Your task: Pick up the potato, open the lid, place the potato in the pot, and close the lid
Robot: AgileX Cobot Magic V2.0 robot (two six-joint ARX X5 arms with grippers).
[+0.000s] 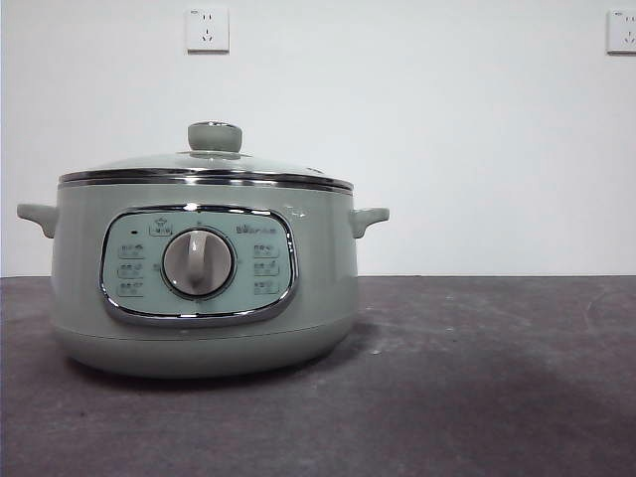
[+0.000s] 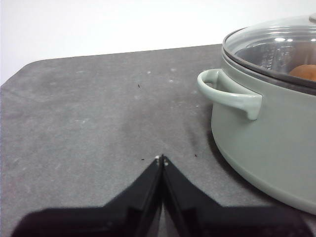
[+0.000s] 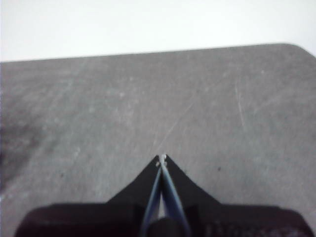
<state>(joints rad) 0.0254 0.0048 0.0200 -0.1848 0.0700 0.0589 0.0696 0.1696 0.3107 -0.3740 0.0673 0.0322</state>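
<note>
The pale sage-green pot [image 1: 204, 283] stands on the dark table at the left of the front view, with its dial facing me. The glass lid [image 1: 204, 167] sits closed on it, knob on top. In the left wrist view the pot [image 2: 266, 143] is close by, and the orange-brown potato [image 2: 303, 72] shows through the lid [image 2: 276, 42], inside the pot. My left gripper [image 2: 161, 159] is shut and empty, low over the table beside the pot's handle. My right gripper [image 3: 161, 158] is shut and empty over bare table. Neither arm shows in the front view.
The dark grey table [image 1: 477, 378] stretches to the right of the pot. A white wall with two sockets [image 1: 207, 29] stands behind. The table's far edge and rounded corners show in both wrist views.
</note>
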